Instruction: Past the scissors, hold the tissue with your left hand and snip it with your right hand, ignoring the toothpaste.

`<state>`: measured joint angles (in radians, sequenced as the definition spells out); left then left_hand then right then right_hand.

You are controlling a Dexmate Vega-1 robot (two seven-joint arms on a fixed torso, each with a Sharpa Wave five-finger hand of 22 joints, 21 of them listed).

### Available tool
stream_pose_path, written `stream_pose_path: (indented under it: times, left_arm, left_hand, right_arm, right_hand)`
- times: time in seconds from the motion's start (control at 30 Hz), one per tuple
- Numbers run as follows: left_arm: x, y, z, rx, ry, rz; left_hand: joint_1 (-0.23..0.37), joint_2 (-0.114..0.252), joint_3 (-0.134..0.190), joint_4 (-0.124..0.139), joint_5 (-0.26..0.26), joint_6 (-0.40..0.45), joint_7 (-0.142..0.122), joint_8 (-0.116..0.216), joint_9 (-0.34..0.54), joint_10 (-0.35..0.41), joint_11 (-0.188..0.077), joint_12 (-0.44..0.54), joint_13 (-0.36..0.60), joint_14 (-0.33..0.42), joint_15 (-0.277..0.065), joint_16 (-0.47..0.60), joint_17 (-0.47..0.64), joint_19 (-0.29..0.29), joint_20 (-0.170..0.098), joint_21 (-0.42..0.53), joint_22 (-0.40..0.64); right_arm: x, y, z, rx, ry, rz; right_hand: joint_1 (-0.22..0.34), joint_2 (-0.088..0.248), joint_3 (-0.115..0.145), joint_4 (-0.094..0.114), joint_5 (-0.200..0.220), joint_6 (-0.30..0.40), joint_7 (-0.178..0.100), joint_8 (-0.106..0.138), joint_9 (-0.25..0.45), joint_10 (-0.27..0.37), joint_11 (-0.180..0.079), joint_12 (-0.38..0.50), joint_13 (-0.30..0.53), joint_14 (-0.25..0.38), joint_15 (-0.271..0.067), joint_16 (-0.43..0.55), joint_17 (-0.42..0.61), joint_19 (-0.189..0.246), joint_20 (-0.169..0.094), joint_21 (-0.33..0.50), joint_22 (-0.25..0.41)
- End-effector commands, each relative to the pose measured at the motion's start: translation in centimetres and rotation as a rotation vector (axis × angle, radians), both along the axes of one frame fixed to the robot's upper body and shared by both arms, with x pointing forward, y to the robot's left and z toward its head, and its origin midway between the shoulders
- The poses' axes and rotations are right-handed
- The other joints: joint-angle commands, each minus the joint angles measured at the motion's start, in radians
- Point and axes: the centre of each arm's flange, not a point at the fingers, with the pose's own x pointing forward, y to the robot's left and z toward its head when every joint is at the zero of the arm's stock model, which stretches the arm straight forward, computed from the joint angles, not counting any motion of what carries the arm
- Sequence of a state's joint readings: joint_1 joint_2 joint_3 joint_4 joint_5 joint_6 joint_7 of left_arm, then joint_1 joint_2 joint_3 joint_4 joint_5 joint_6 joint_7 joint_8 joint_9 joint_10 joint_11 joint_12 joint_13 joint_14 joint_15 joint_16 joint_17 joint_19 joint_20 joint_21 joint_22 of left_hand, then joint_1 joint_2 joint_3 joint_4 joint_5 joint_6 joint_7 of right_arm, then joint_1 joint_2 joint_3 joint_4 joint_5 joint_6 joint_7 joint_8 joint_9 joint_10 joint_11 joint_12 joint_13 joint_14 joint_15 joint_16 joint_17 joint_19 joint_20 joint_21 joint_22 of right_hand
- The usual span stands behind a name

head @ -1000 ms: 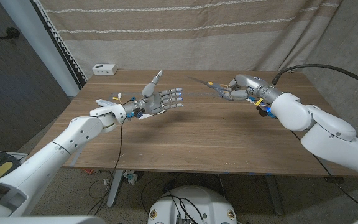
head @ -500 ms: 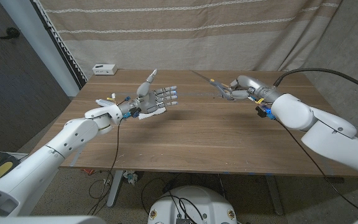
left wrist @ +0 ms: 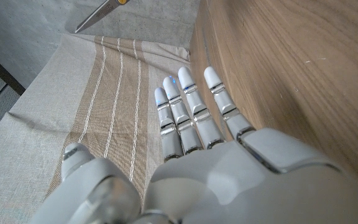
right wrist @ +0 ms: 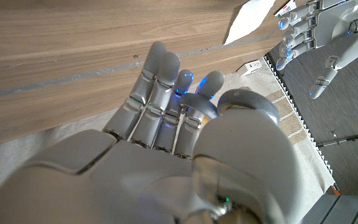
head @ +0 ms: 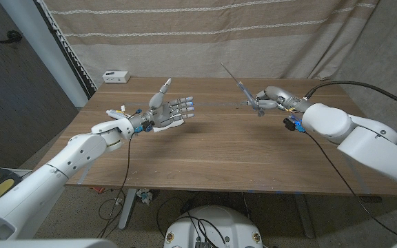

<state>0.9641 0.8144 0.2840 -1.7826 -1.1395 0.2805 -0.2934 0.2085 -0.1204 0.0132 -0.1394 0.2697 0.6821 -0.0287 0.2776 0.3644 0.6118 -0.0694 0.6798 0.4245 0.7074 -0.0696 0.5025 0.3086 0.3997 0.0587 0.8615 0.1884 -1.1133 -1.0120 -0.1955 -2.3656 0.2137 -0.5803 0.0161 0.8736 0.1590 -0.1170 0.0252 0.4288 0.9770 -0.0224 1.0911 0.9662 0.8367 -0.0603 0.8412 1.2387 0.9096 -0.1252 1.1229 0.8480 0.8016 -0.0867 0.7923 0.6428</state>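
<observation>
My left hand (head: 169,112) hovers over the table's left half, fingers stretched toward the middle and thumb raised; its palm shows in the left wrist view (left wrist: 197,168). A white tissue (head: 159,127) lies just under that hand, and I cannot tell whether the two touch. The tissue (right wrist: 250,18) also shows beside the left hand (right wrist: 312,28) in the right wrist view. My right hand (head: 273,100) grips the scissors (head: 243,89) above the table's right half, blades closed and tilted up toward the curtain. The blade tip (left wrist: 98,14) appears in the left wrist view. The right hand's fingers (right wrist: 166,99) are curled in.
A small white box (head: 116,76) sits at the table's far left corner. A striped curtain (head: 253,34) hangs behind the wooden table (head: 212,151). Bare wood lies between the two hands and along the near edge.
The right hand has tilted the scissors' blades from nearly level to steeply upward and drawn slightly right. The left hand has shifted a little to the left above the tissue.
</observation>
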Motion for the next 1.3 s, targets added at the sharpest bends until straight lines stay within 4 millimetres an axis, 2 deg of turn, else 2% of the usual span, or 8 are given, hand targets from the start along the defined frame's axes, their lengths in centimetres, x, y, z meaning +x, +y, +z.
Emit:
stream_pose_path:
  times: [0.03,0.2,0.7,1.0,1.07,1.23,1.27,1.3]
  left_arm:
    - [-0.2,0.2,-0.5,-0.002,0.012,0.006]
    - [-0.2,0.1,-0.8,-0.001,0.020,0.005]
    - [-0.3,0.3,-1.3,-0.011,0.032,0.010]
    - [-0.3,0.3,-1.3,-0.014,0.032,0.010]
    - [-0.3,0.2,-1.4,-0.013,0.033,0.010]
    - [-0.2,0.1,-1.5,-0.013,0.034,0.008]
    - [-0.2,0.1,-1.5,-0.014,0.035,0.008]
    - [-0.2,0.1,-1.5,-0.014,0.035,0.009]
  left_hand:
    - [0.011,0.005,-0.002,0.004,0.004,-0.002,-0.001,0.003,0.001,0.008,0.006,-0.007,0.003,0.001,0.005,0.003,0.003,-0.001,0.003,-0.001,0.005]
    - [0.013,0.006,-0.002,0.004,0.003,-0.005,-0.003,0.002,-0.002,0.007,0.008,-0.009,0.005,-0.001,0.005,0.003,0.003,-0.001,0.003,-0.002,0.005]
    - [0.019,0.009,-0.002,0.004,0.001,-0.005,-0.001,0.000,-0.008,0.010,0.007,-0.012,0.008,0.002,0.004,0.004,0.003,0.001,0.002,-0.005,0.005]
    - [0.022,0.011,-0.003,0.005,0.000,-0.004,0.000,0.000,-0.011,0.011,0.006,-0.014,0.010,0.002,0.003,0.005,0.003,0.002,0.002,-0.007,0.006]
    - [0.023,0.011,-0.003,0.005,0.000,-0.004,-0.001,0.000,-0.011,0.012,0.002,-0.015,0.010,0.003,0.003,0.005,0.003,0.002,0.001,-0.008,0.006]
    - [0.025,0.012,-0.004,0.006,-0.001,-0.004,-0.002,0.000,-0.012,0.013,0.005,-0.016,0.012,0.002,0.002,0.005,0.003,0.002,0.002,-0.009,0.006]
    - [0.025,0.012,-0.004,0.006,-0.001,-0.005,-0.003,0.000,-0.012,0.013,0.005,-0.016,0.012,0.003,0.003,0.005,0.003,0.003,0.002,-0.010,0.006]
    - [0.025,0.012,-0.004,0.006,-0.001,-0.005,-0.002,0.000,-0.012,0.014,0.004,-0.016,0.012,0.005,0.005,0.006,0.003,0.003,0.002,-0.010,0.006]
  right_arm:
    - [0.4,-0.7,-0.4,0.159,0.134,0.058]
    - [0.7,-1.0,-0.8,0.231,0.179,0.095]
    - [1.4,-1.5,-1.5,0.370,0.290,0.170]
    - [1.4,-1.8,-1.5,0.406,0.311,0.192]
    - [1.5,-1.9,-1.5,0.406,0.310,0.193]
    - [1.5,-2.0,-1.6,0.423,0.324,0.205]
    - [1.6,-2.0,-1.6,0.428,0.330,0.206]
    - [1.6,-2.1,-1.7,0.437,0.339,0.215]
  right_hand:
    - [-0.022,-0.009,-0.020,-0.004,-0.007,0.010,-0.010,0.455,0.149,0.134,-0.117,0.570,0.003,0.041,-0.090,0.067,0.002,0.076,-0.082,0.003,-0.095]
    - [-0.045,-0.012,-0.035,-0.002,-0.012,0.030,-0.012,0.470,0.250,0.172,-0.115,0.676,0.006,0.078,-0.089,0.163,0.068,0.097,-0.097,0.048,-0.069]
    - [-0.080,-0.013,-0.053,0.005,-0.021,0.035,0.007,0.472,0.267,0.166,-0.103,0.732,0.003,0.045,-0.091,0.140,-0.024,0.115,-0.110,0.051,-0.116]
    - [-0.083,-0.007,-0.055,0.000,-0.024,0.039,0.007,0.474,0.268,0.131,-0.102,0.724,-0.002,0.052,-0.091,0.119,-0.109,0.089,-0.094,0.009,-0.197]
    - [-0.085,-0.003,-0.053,-0.005,-0.027,0.045,0.007,0.475,0.269,0.183,-0.081,0.593,-0.193,0.074,-0.092,0.108,-0.188,0.087,-0.086,-0.013,-0.261]
    - [-0.084,-0.001,-0.049,-0.012,-0.032,0.046,0.009,0.475,0.269,0.248,-0.074,0.452,-0.416,0.096,-0.094,0.097,-0.272,0.091,-0.086,-0.029,-0.332]
    - [-0.084,-0.001,-0.047,-0.016,-0.035,0.050,0.017,0.474,0.269,0.229,-0.067,0.338,-0.566,0.110,-0.094,0.102,-0.306,0.099,-0.086,-0.032,-0.369]
    - [-0.084,0.003,-0.044,-0.016,-0.034,0.050,0.020,0.475,0.269,0.205,-0.051,0.299,-0.609,0.108,-0.095,0.098,-0.319,0.102,-0.086,-0.033,-0.380]
